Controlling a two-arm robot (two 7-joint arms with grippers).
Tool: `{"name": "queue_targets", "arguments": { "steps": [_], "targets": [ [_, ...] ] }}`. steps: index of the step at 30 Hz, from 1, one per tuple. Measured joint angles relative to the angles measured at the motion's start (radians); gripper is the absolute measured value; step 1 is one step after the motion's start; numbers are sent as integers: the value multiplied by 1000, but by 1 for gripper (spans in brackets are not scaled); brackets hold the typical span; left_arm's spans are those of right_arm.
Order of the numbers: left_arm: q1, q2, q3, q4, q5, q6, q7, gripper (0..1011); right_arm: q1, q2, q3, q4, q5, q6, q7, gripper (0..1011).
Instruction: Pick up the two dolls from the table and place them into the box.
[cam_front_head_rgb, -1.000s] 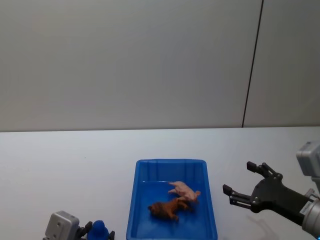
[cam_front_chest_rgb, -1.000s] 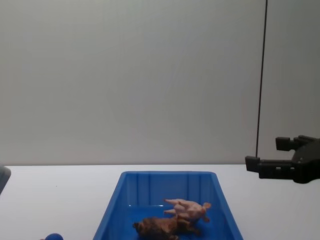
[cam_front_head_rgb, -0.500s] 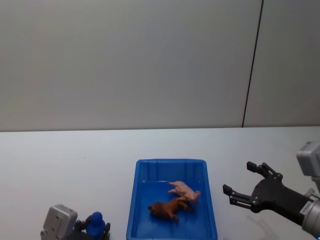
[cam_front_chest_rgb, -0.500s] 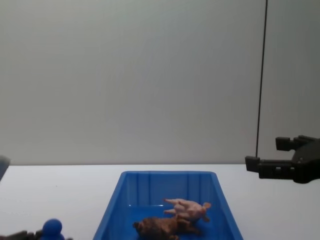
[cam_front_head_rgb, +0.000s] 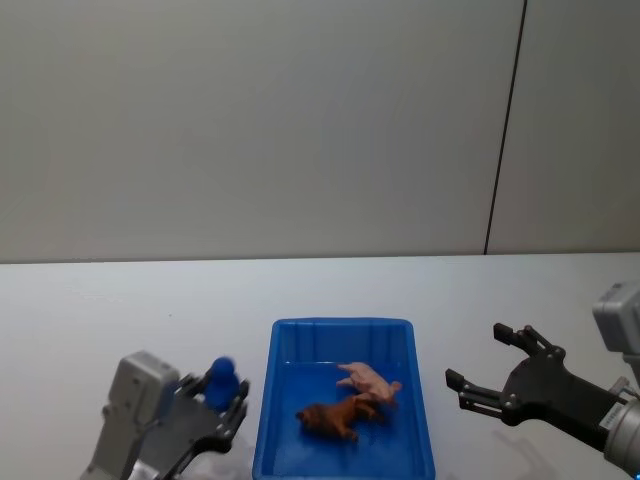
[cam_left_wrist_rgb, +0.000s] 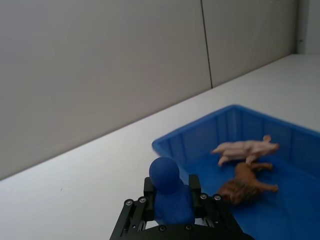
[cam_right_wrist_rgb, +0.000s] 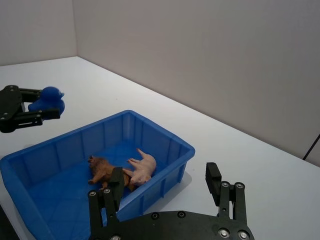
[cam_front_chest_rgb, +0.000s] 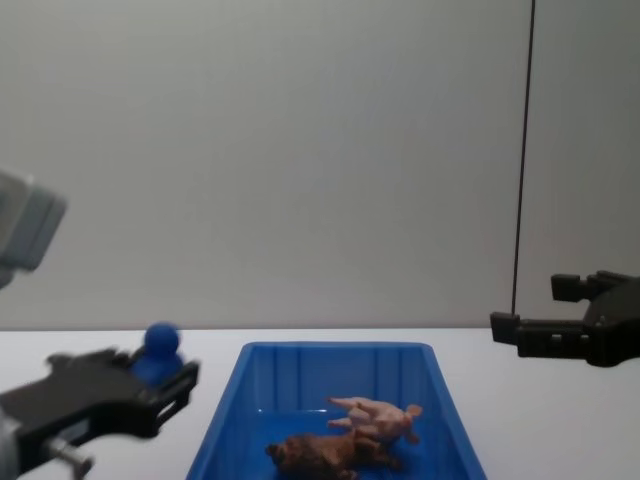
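Dolls: we find both inside the box (cam_front_head_rgb: 268, 420), which sits on the white surface (cam_front_head_rgb: 100, 310). The brown lion (cam_front_head_rgb: 328, 418) lies on the box floor nearer the robot. The pale-pink pig (cam_front_head_rgb: 368, 379) lies just behind it, and the two touch. In the left wrist view the pig (cam_left_wrist_rgb: 245, 148) and the lion (cam_left_wrist_rgb: 245, 183) lie side by side on the blue floor.

Left gripper (cam_front_head_rgb: 215, 410): we see it raised above the surface, just left of the box, with its fingers closed around a small blue toy (cam_front_head_rgb: 220, 381).

Right gripper (cam_front_head_rgb: 490, 375): we see it spread wide and holding nothing, raised above the surface right of the box.
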Motion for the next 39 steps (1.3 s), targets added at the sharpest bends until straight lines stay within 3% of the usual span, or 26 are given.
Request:
{"name": "queue_targets", "arguments": {
  "steps": [8,21,27,39],
  "targets": [
    [-57,-57,22,-8,38,-5,-55,404,0,0,0,0,0,0,0,1001],
    [-139,-156,72,15,83,-12,-175,836,0,0,0,0,0,0,0,1001],
    [-148,-167,78,16,86,-15,-199,998,0,0,0,0,0,0,0,1001],
    [-149,-165,77,3,77,-32,-220,1003,0,0,0,0,0,0,0,1001]
  ]
}}
